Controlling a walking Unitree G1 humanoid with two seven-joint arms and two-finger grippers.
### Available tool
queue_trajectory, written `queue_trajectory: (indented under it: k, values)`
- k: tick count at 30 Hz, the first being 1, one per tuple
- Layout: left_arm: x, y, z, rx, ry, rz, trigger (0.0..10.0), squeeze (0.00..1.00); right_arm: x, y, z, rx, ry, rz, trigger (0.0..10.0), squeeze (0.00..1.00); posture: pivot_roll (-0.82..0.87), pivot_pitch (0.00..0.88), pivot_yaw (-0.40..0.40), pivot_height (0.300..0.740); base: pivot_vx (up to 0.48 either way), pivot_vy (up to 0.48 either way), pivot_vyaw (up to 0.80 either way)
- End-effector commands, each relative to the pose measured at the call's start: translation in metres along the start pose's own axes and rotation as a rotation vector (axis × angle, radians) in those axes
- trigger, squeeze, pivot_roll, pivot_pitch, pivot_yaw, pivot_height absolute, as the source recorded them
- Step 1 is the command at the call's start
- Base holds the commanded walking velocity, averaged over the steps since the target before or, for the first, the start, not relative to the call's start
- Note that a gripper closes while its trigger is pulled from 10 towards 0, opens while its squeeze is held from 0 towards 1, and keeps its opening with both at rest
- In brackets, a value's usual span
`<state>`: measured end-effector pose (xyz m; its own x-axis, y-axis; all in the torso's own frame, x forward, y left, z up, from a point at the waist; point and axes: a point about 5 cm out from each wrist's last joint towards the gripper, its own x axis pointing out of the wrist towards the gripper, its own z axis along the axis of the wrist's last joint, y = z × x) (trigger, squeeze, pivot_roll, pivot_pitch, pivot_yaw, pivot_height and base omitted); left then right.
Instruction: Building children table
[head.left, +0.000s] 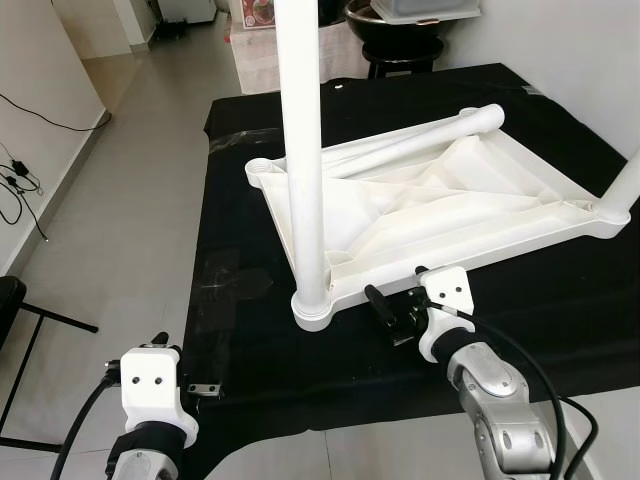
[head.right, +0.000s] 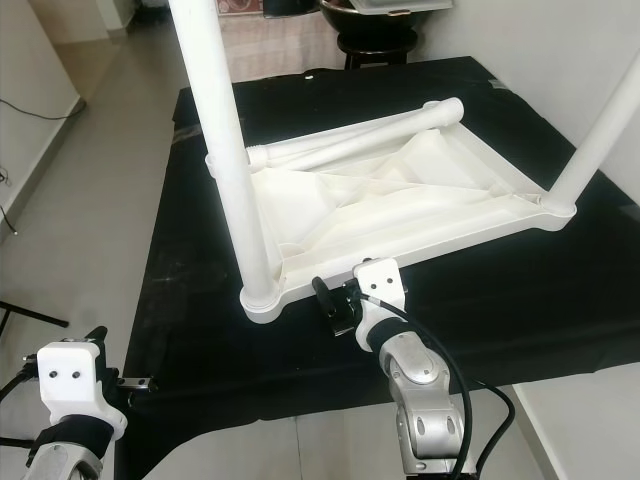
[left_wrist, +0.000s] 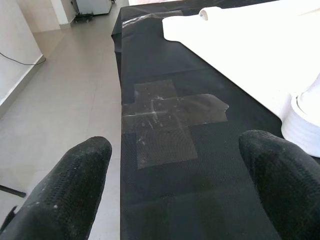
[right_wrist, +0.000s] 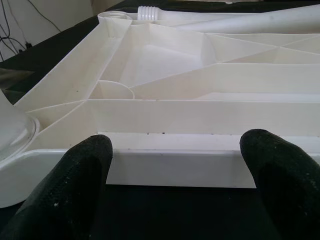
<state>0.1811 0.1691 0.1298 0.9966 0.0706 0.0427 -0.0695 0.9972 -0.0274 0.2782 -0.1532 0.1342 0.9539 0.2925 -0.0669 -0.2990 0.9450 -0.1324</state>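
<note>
A white plastic tabletop (head.left: 440, 205) lay upside down on a black mat (head.left: 560, 310) spread over a table (head.left: 140, 200), its ribbed underside facing up. One white leg (head.left: 303, 150) stood upright in the corner socket of the tabletop nearest the robot, a second leg (head.left: 625, 185) rose from the corner at the robot's right, and a third, loose leg (head.left: 420, 140) lay flat across the underside, its threaded end toward the far-left corner. The right gripper (head.left: 385, 312) sat low over the mat just beside the tabletop's near edge, to the right of the standing leg, its fingers (right_wrist: 82, 175) spread apart with nothing between them and pointing at that edge. The left gripper (left_wrist: 170, 195) hovered at the near-left edge of the mat, well apart from the tabletop, fingers (left_wrist: 70, 185) likewise spread and empty, short of a patch of clear tape (left_wrist: 170, 120) stuck to the mat. A black stool (head.left: 400, 45) stood beyond the far end of the mat.
</note>
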Motion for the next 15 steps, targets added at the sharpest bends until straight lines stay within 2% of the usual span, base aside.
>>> queue_trajectory:
  k: [1, 10, 15]
  values:
    - [-0.001, 0.002, -0.003, -0.015, 0.013, 0.01, 10.0, 0.0, 0.001, 0.001, -0.002, 0.021, -0.009, -0.009, 10.0, 0.0, -0.03, 0.133, 0.047, 0.74, 0.0, 0.0, 0.0]
    - [0.002, 0.003, -0.002, -0.022, 0.017, 0.005, 10.0, 0.0, 0.002, 0.001, -0.002, 0.025, -0.008, -0.008, 10.0, 0.0, -0.04, 0.129, 0.048, 0.74, 0.0, 0.0, 0.0]
    - [0.011, 0.007, 0.002, -0.058, 0.018, 0.025, 10.0, 0.0, 0.004, -0.001, -0.001, 0.036, -0.012, -0.01, 10.0, 0.0, -0.05, 0.119, 0.054, 0.74, 0.0, 0.0, 0.0]
